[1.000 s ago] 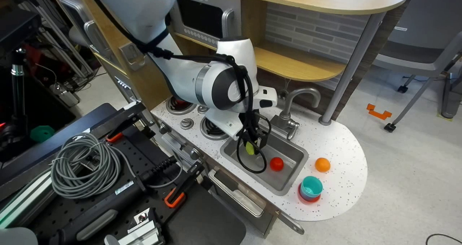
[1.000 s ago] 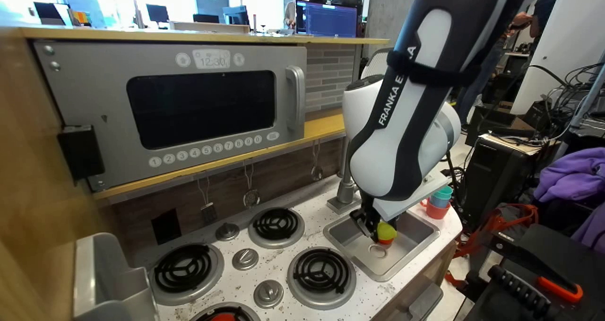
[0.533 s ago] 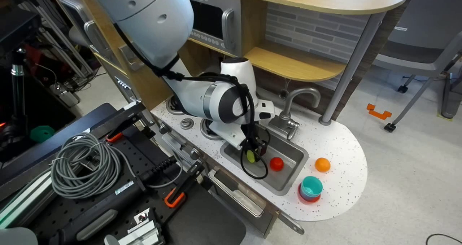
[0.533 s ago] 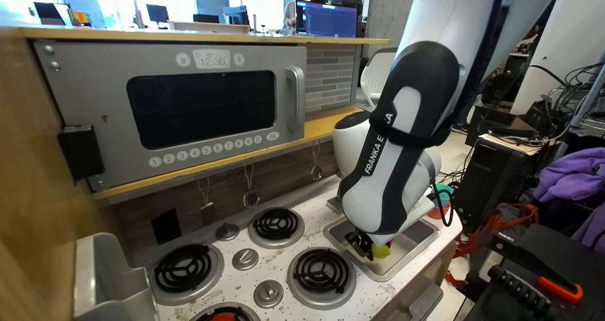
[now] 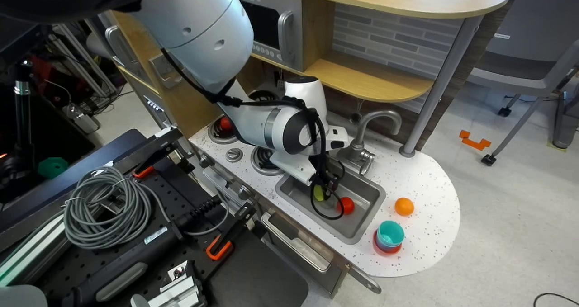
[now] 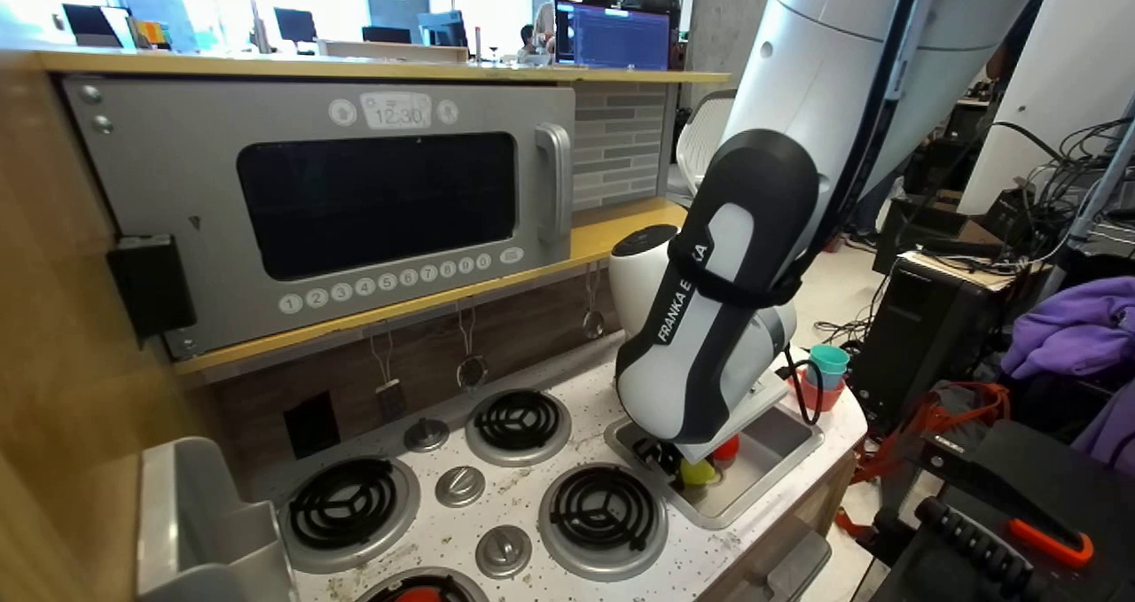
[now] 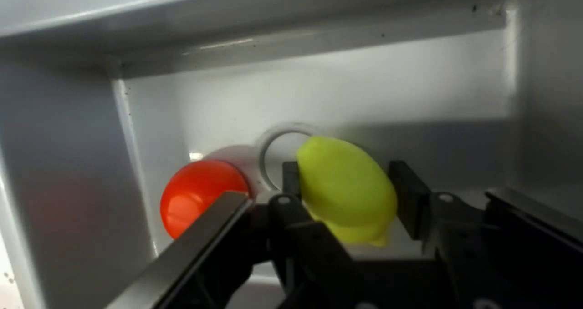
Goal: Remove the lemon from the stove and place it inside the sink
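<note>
White speckled counter (image 5: 427,234) before us, microwave (image 6: 381,203) up behind, and we go straight to the lemon (image 7: 347,186): down inside the sink (image 7: 378,81), overlapping the edge of the drain (image 7: 281,150) in the wrist view! We see the gripper (image 7: 348,180) on it, fingers (image 7: 412,204) set to the lemon's width, one on either side, holding it, with the arm (image 6: 731,230) slanted above. Touching the sink floor? We can't tell from these angles. We spot a red ball (image 7: 200,195) in there too, near the lemon but apart. Out past the rim, the tap (image 5: 358,142) stands just beside the sink, the orange (image 5: 404,206) rests on the counter, and near that, stacked cups (image 5: 391,233), teal over red. Over to the stove burners (image 6: 603,520), and we catch something red (image 6: 417,595) on one, cut off at the bottom of an exterior view.
</note>
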